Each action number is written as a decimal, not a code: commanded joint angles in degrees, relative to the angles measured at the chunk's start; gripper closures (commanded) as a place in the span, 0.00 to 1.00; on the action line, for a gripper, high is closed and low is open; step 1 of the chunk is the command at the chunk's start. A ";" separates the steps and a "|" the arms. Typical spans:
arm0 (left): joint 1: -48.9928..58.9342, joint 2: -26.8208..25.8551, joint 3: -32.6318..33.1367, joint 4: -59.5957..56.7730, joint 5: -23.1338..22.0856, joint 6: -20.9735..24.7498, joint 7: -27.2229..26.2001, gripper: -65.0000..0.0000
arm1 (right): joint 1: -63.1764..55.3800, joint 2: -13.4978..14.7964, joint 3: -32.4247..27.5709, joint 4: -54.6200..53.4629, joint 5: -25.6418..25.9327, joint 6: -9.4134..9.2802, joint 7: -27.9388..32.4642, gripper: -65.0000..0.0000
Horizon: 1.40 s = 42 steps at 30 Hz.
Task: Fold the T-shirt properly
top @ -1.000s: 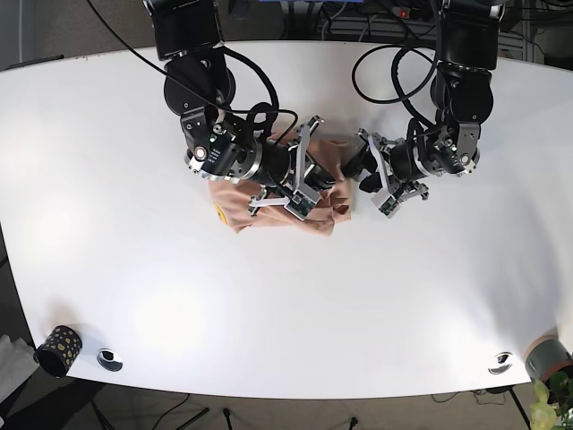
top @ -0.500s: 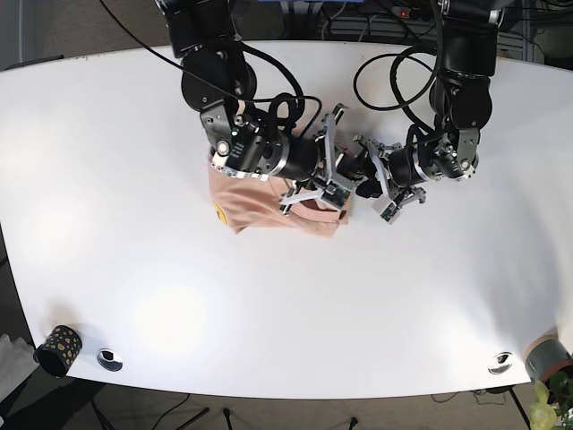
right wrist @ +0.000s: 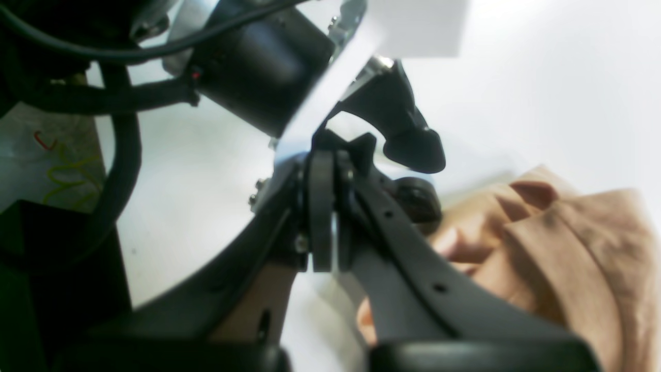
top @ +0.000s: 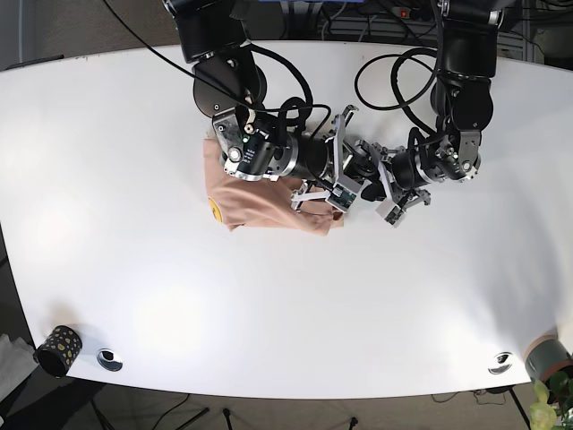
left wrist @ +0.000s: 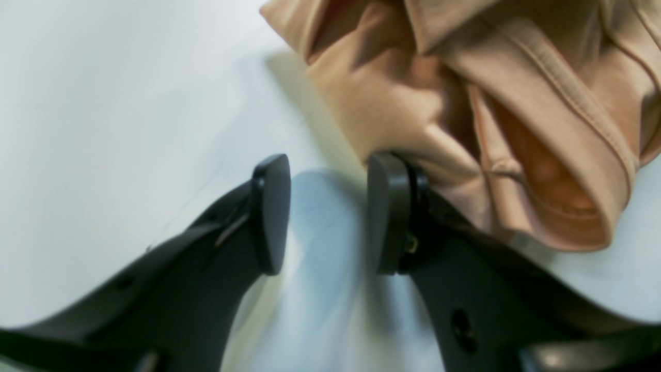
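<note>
The shirt (top: 260, 193) lies bunched, not flat, a little above the middle of the table (top: 107, 134), its long axis running roughly nine to three in the base view, its crumpled three o'clock end where both arms meet. In the left wrist view the left gripper (left wrist: 323, 214) is spread with only table between its pads, the cloth bulging at one to two o'clock and touching the outer side of one fingertip (left wrist: 384, 212), so it seems the better placed for a pinch, needing a small shift toward the fabric. The right gripper (right wrist: 325, 217) sits over the same end with pads pressed together; whether any cloth is nipped between them I cannot tell.
</note>
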 commanded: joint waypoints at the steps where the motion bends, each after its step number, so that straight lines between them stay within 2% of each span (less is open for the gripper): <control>1: -0.11 -0.42 0.01 2.38 -0.01 -0.34 1.60 0.63 | 0.80 -0.50 2.42 3.68 0.10 -0.14 0.61 0.98; 3: -0.02 -1.56 -1.04 4.14 -0.01 -0.34 1.69 0.63 | 0.63 -0.50 5.14 5.17 0.10 -0.14 0.26 0.97; 4: 0.16 -2.09 -1.74 5.19 -0.01 -0.34 1.69 0.63 | 0.63 -0.41 6.81 5.52 0.01 -0.14 -0.44 0.93; 6: 1.04 -2.27 -2.89 6.16 -0.01 -0.34 1.69 0.63 | 1.07 -0.32 9.36 5.35 0.01 -0.14 -1.41 0.79; 8: 1.21 -2.27 -3.68 6.25 0.08 -0.34 1.69 0.63 | 1.24 -0.32 13.14 5.26 -0.43 -0.14 -1.59 0.55; 11: 1.12 -2.09 -3.68 6.25 0.08 -0.34 1.69 0.63 | 1.50 -0.24 16.92 5.26 -0.43 -0.14 -1.59 0.30; 14: 1.12 -1.91 -3.59 6.51 0.08 -0.34 1.69 0.63 | 4.23 0.64 18.15 3.41 -0.52 -0.14 -1.59 0.24; 17: 1.04 -0.95 -3.50 6.51 0.08 -0.34 1.60 0.63 | 7.22 2.14 18.07 -1.68 -0.52 -0.14 -1.59 0.24; 24: 0.24 1.87 -3.41 5.98 0.34 -0.34 1.42 0.63 | 12.14 2.66 17.98 -14.34 -0.08 -0.14 -1.50 0.26; 26: 0.24 2.48 -3.41 5.19 0.34 -0.34 1.33 0.63 | 12.32 2.40 17.98 -15.22 -0.26 -0.14 -1.32 0.33; 30: -0.64 3.36 -3.41 2.73 0.34 -0.34 1.33 0.63 | 12.14 2.14 17.98 -15.22 0.01 -0.14 -1.32 0.65; 33: -1.25 3.36 -3.33 0.88 0.34 -0.34 1.33 0.63 | 11.97 0.91 17.98 -15.05 -0.17 -0.14 -1.32 0.82; 40: -1.34 3.36 -3.33 -0.26 0.34 -0.34 1.33 0.63 | 11.97 0.64 17.98 -15.05 -0.17 -0.14 -1.23 0.87; 42: -1.34 3.36 -3.33 -0.35 0.34 -0.34 1.33 0.63 | 11.97 0.55 17.98 -14.69 0.01 -0.14 -1.23 0.92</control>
